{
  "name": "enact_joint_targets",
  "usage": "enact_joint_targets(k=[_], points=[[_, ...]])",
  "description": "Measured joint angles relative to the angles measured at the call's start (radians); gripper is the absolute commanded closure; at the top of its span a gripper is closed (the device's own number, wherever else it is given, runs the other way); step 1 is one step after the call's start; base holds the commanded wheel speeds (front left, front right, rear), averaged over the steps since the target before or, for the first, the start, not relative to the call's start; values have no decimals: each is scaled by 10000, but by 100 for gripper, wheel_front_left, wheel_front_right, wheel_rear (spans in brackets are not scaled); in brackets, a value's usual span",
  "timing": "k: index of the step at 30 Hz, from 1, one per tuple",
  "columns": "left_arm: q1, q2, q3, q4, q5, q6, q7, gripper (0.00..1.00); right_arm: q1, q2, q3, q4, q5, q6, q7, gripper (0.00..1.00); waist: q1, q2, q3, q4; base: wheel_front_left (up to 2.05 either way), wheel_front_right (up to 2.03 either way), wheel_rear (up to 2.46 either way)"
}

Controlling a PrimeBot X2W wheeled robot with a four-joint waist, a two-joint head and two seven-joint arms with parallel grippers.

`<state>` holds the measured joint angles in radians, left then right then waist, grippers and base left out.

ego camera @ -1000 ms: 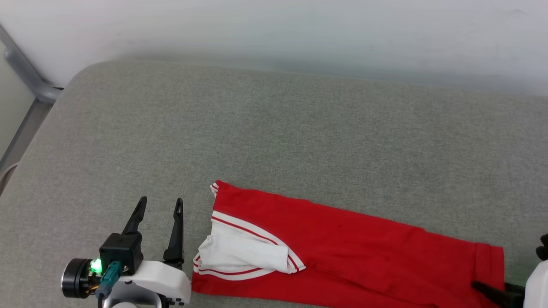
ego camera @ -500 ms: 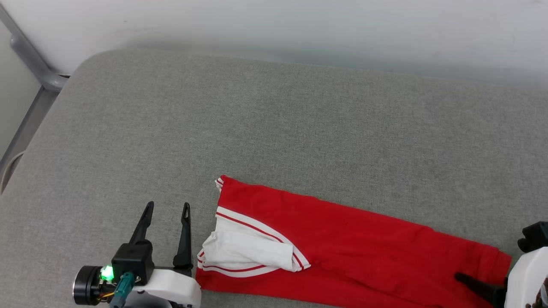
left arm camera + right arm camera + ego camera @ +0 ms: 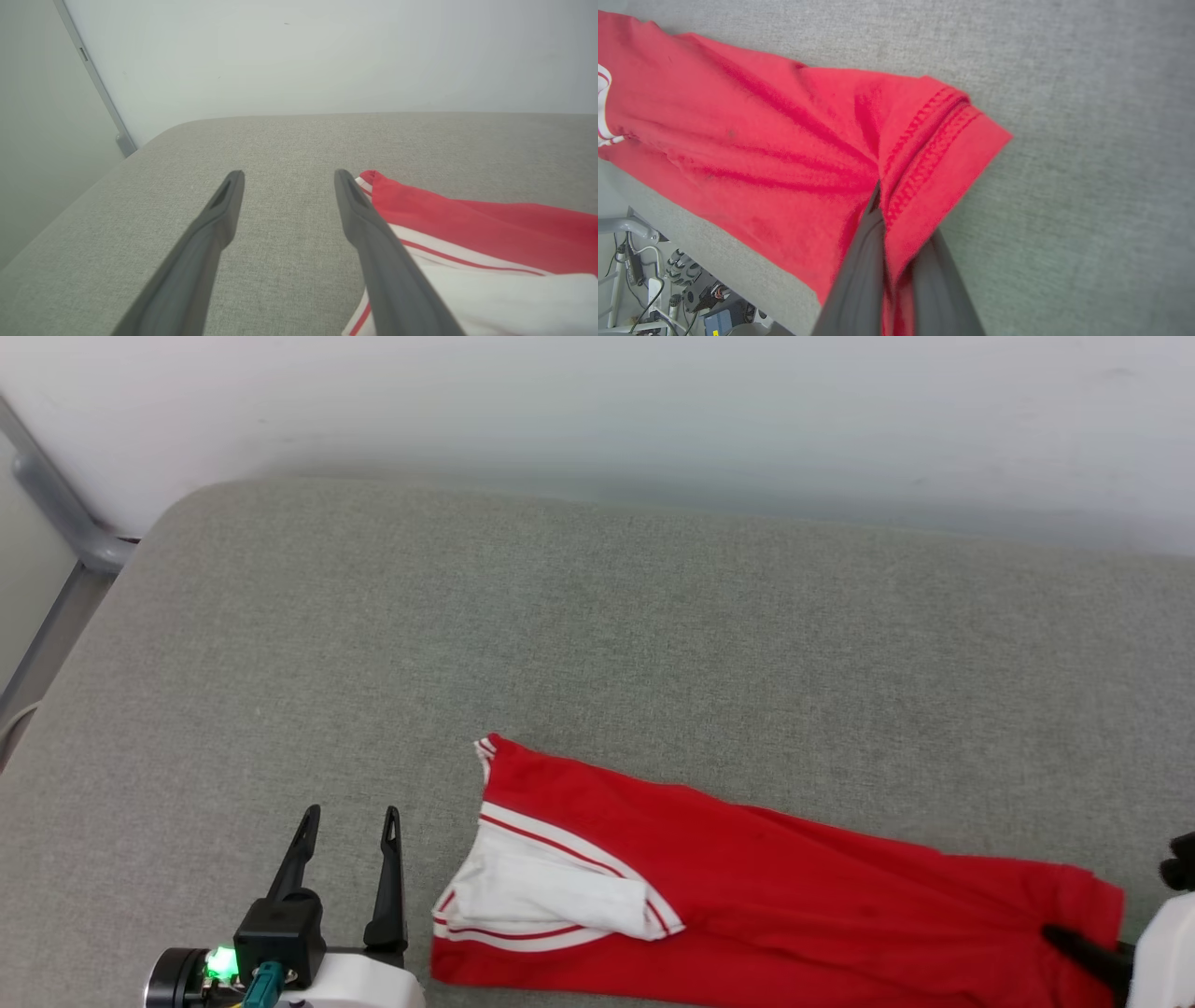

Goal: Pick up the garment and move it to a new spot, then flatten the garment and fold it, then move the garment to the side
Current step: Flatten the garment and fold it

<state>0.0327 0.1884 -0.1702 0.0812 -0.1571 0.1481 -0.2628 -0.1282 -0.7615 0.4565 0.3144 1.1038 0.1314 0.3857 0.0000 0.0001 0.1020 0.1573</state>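
- Head view: the garment [image 3: 794, 896] lies in a long, narrow strip on the grey cushion [image 3: 597, 644], near the cushion's front edge, running from centre to lower right. Its white sleeve [image 3: 551, 901], edged in red stripes, is folded on top at the strip's left end.
- Head view: the left gripper [image 3: 351, 814] is at lower left, just beside the sleeve end and apart from the cloth. Its jaws are spread with bare cushion between them.
- Head view: the right gripper [image 3: 1060, 938] is at the lower right corner, one dark finger lying on the garment's red hem [image 3: 1092, 905]. A pale wall [image 3: 653, 401] runs behind the cushion; a grey metal frame [image 3: 56, 513] stands at far left.
- Left wrist view: both fingers [image 3: 224, 210] stand wide apart over the cushion. The garment's collar corner and sleeve lie just beyond the finger on that view's right; contact cannot be determined.
- Right wrist view: the fingers are pressed together, pinching the stitched hem. Red cloth bunches into creases radiating from the pinch point. Cables and equipment [image 3: 668, 280] show below the cushion edge.
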Motion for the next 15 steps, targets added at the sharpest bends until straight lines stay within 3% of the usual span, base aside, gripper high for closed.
enact_joint_targets(k=[9,15], points=[[285,-301,479,-125,470,-334,-2,0,61,-1156,-491,943,-190,0,-280,100,0,0,-277,-146,0,0,0],[432,-422,621,-104,667,-516,-2,0,241,-1457,-798,1218,-123,0,-284,100,0,0,-455,-172,0,0,0]])
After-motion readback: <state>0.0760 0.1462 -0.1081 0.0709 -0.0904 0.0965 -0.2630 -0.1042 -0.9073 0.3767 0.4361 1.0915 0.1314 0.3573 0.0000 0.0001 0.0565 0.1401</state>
